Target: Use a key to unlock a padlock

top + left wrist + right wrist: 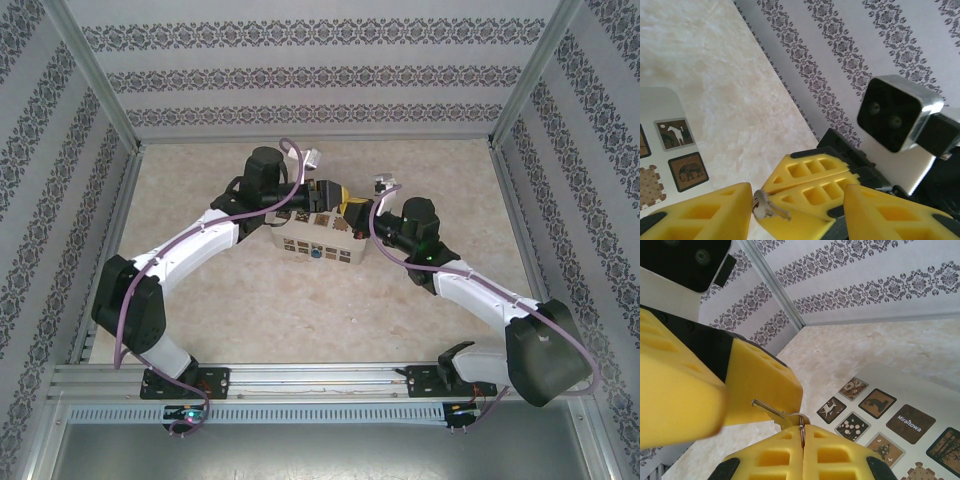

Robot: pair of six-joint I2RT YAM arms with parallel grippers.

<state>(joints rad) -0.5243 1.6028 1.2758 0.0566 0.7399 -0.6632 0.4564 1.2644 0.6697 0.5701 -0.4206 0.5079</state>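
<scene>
My right gripper (802,434) is shut on the ring of a small silver key (771,411), whose blade sticks out to the left. Seen in the left wrist view, the key (767,207) hangs at the tip of the right gripper's closed yellow fingers (812,182). My left gripper (797,212) is open, with one finger on each side of that tip and the key close to its left finger (705,212). Both grippers (325,197) (352,210) meet above the back of the beige box (318,243). A tiny teal-blue padlock (314,254) sits at the box's near side.
The beige box (900,415) carries dark patterned tiles on its top (660,150). Patterned walls (300,70) close in the marble-look table (300,310) at the back and both sides. The right wrist camera (895,115) looms close behind the fingers.
</scene>
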